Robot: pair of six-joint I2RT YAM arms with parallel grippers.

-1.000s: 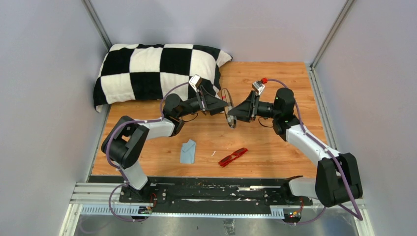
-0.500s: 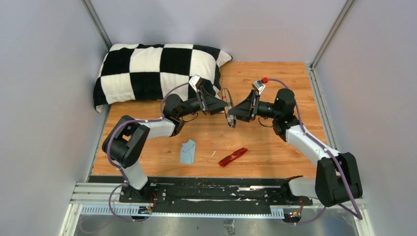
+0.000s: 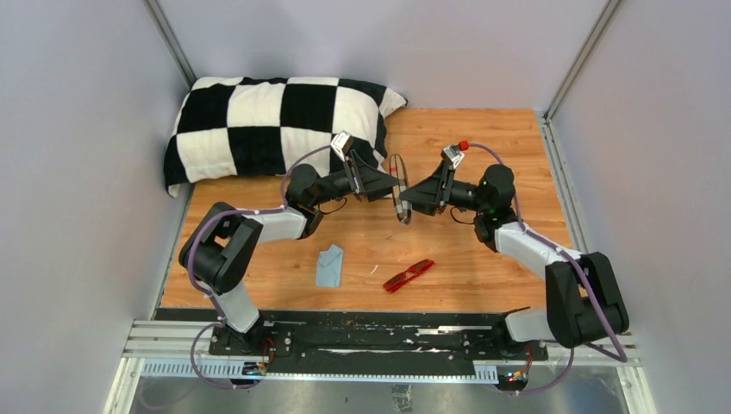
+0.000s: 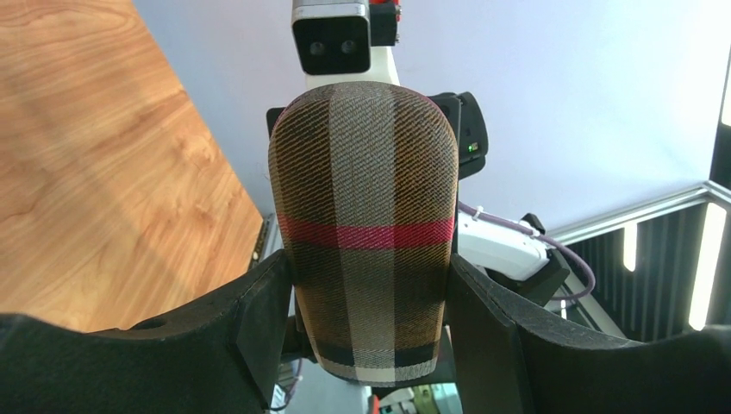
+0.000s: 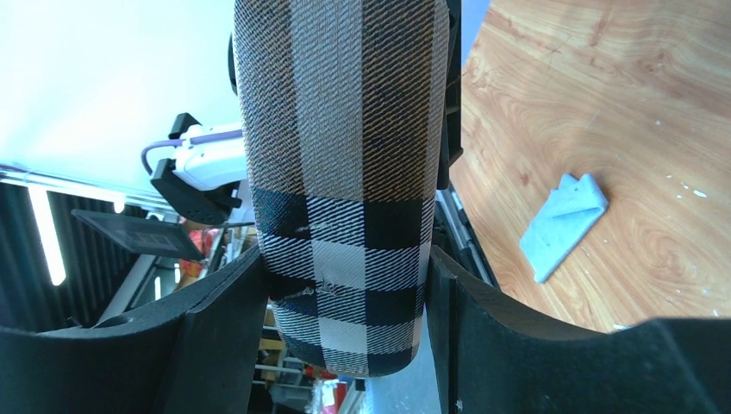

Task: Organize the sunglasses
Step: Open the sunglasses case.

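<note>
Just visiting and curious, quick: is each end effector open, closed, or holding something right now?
Left end effector: closed on the plaid case.
Right end effector: closed on the same plaid case, from the opposite side.

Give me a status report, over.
Holding plaid case up between left claw and right claw. Loose sunglasses on table, untouched. Blue cloth apart, left of them.

The cloth (image 3: 328, 266) lies left of the sunglasses (image 3: 409, 276); behind them the case (image 3: 399, 191), then the pillow (image 3: 259, 121)

Left pincer (image 3: 394, 183), right pincer (image 3: 408, 195), raised tip to tip, both clamped
</note>
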